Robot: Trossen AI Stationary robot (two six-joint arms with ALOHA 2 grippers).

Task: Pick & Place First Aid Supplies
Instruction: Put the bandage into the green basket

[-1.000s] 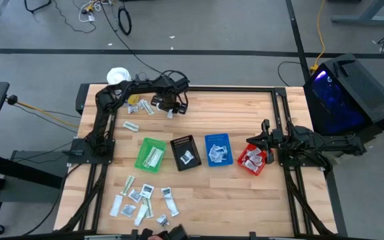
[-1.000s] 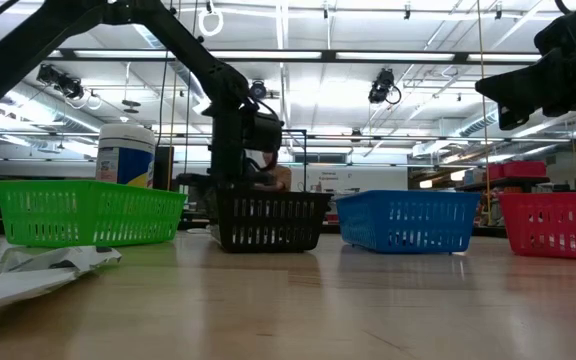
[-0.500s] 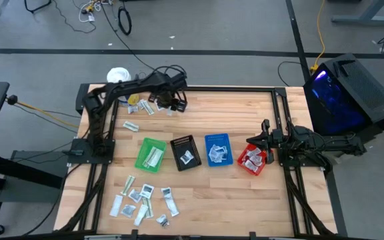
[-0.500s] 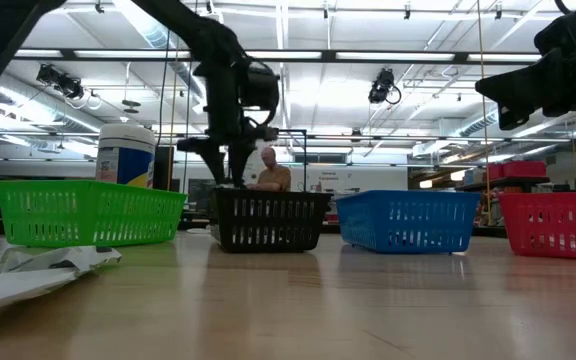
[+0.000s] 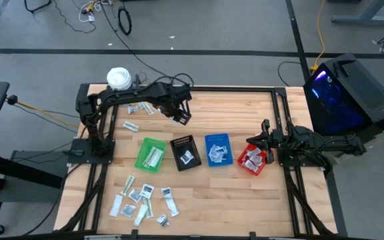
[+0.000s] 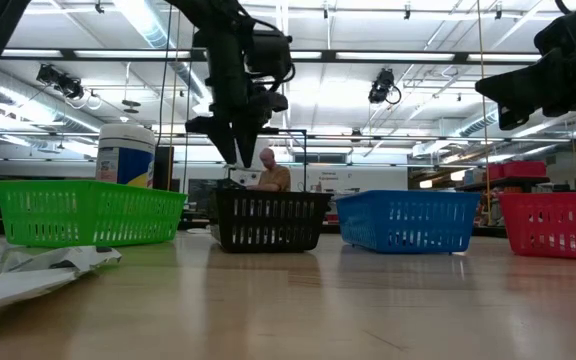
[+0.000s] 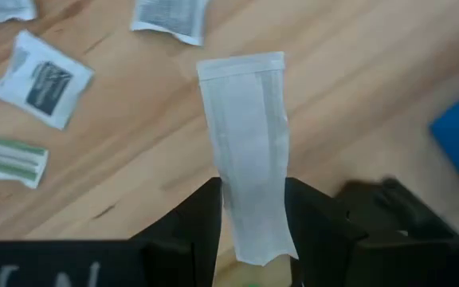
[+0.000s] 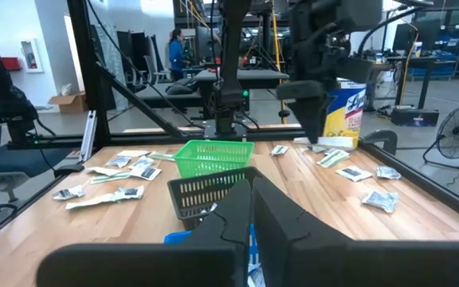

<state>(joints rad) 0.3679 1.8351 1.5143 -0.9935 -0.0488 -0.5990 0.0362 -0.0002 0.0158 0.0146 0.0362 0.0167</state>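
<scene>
Left gripper point(image 7: 252, 231) pinches a long white strip packet point(image 7: 247, 151) by its end just behind the black bin point(image 5: 185, 152); its free length could flop onto the rim; right gripper point(image 8: 252, 209), pressed together, waits over the red bin point(image 5: 253, 160).

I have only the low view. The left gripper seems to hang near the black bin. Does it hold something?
Observer: Yes. In the left wrist view the left gripper is shut on a long white strip packet.
Operator: Is it over the black bin?
Observer: No. From above, it hangs over bare table on the far side of the black bin.
Operator: What lies in that bin?
Observer: From above, one small sachet.
</scene>
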